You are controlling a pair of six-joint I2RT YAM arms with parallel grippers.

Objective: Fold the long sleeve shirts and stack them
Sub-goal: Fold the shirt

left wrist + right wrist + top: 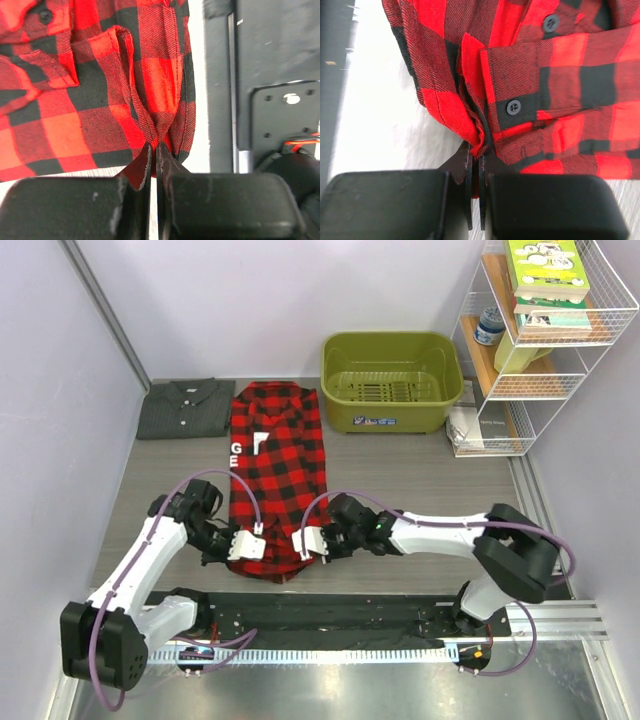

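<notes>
The red-and-black plaid shirt [276,475] lies lengthwise in the table's middle, folded into a narrow strip, white printed lettering showing. My left gripper [243,545] is shut on its near left hem corner, which shows pinched in the left wrist view [155,125]. My right gripper [309,542] is shut on its near right hem corner, beside a buttoned cuff in the right wrist view [485,135]. The dark grey shirt [184,408] lies folded at the far left, touching the plaid shirt's collar end.
A green plastic basket [391,381] stands behind the plaid shirt to the right. A white wire shelf [545,350] with books stands at the far right. A black mounting rail [330,615] runs along the near edge.
</notes>
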